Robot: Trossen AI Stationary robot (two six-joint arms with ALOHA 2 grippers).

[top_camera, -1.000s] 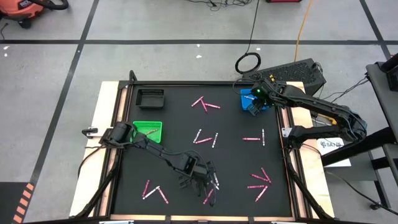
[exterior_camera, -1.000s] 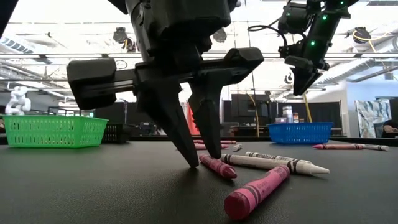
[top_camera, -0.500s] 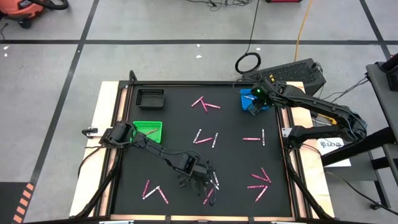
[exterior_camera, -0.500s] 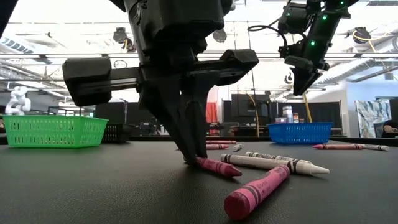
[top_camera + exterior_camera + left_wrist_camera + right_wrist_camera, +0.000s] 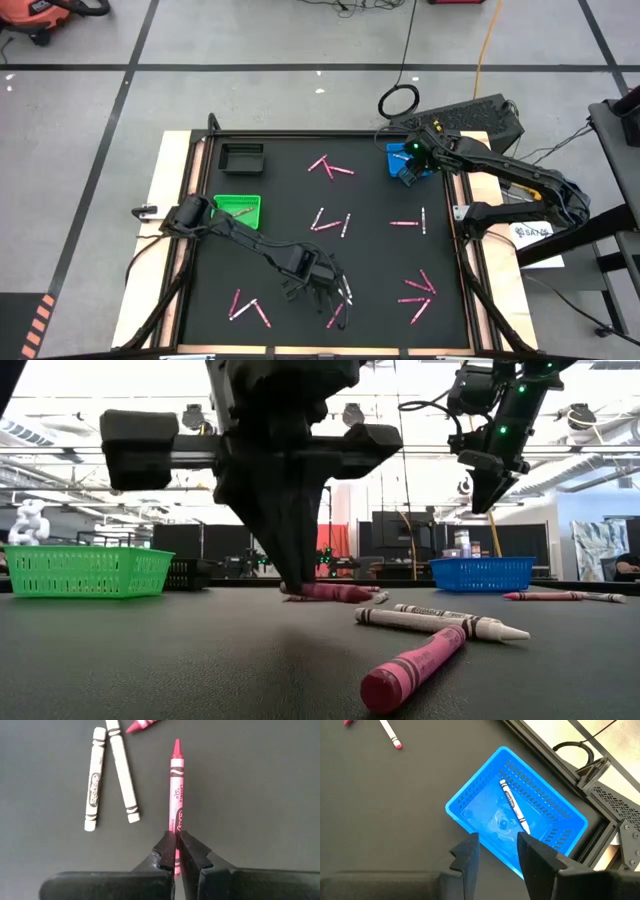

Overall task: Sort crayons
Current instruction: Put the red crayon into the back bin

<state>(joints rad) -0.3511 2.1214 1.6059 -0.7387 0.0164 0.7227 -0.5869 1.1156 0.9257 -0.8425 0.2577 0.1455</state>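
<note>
Left gripper [image 5: 176,852] is closed on the blunt end of a pink crayon [image 5: 176,785]; in the low view that crayon [image 5: 335,592] is seen lifted just clear of the black table [image 5: 150,660], near centre frame. In the high view this gripper [image 5: 322,290] sits low and centre, among a cluster of crayons.

Right gripper [image 5: 497,852] hangs with fingers apart and empty over the blue tray [image 5: 470,802], upper right of the high view [image 5: 396,152]. One white crayon [image 5: 514,812] lies inside it.

Green tray [image 5: 238,200], left of centre, appears to hold a pink stick or two; contents too small to count. A black tray [image 5: 242,157] above it shows nothing that can be made out.

Progress judged early. Most crayons are still scattered: a group at upper centre [image 5: 330,166], another mid-table [image 5: 330,222], a pair toward the right [image 5: 412,220], pink ones lower right [image 5: 418,292] and lower left [image 5: 248,308]. Two white crayons [image 5: 112,775] lie just beside the held one.
</note>
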